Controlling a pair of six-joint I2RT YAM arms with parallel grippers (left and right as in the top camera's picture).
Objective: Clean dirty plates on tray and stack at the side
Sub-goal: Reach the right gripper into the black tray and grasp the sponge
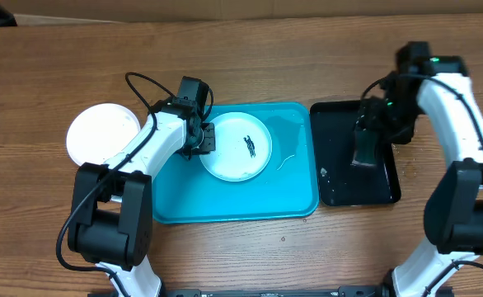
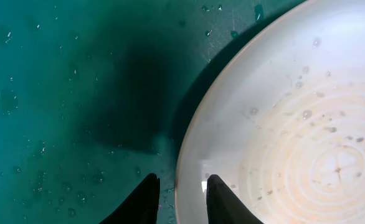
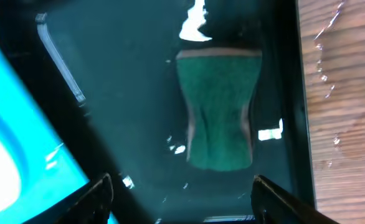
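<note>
Plates: one smeared white round plastic plate (image 1: 236, 147) lay on the turquoise rectangular tray (image 1: 184, 198), its rim between the narrowly parted left hand (image 2: 179, 202); the hand stayed still. The right hand (image 3: 181, 196) hung wide above the green sponge (image 3: 218, 112).

Tabletop (image 1: 250, 256): brown wood-grain surface, grain running left to right; fills nearly the whole overhead view.
Tabletop finish: matte, mid-brown with darker streaks.
Tabletop, right wrist view (image 3: 344, 106): bare wood strip along the right side, carrying scattered water droplets that glint.
Upper edge (image 1: 250, 7): lighter tan band beyond the far edge of the tabletop; material cannot be determined.
Lighting: even, from above; shadows soft and short.
Walls, floor, windows: outside the views.
</note>
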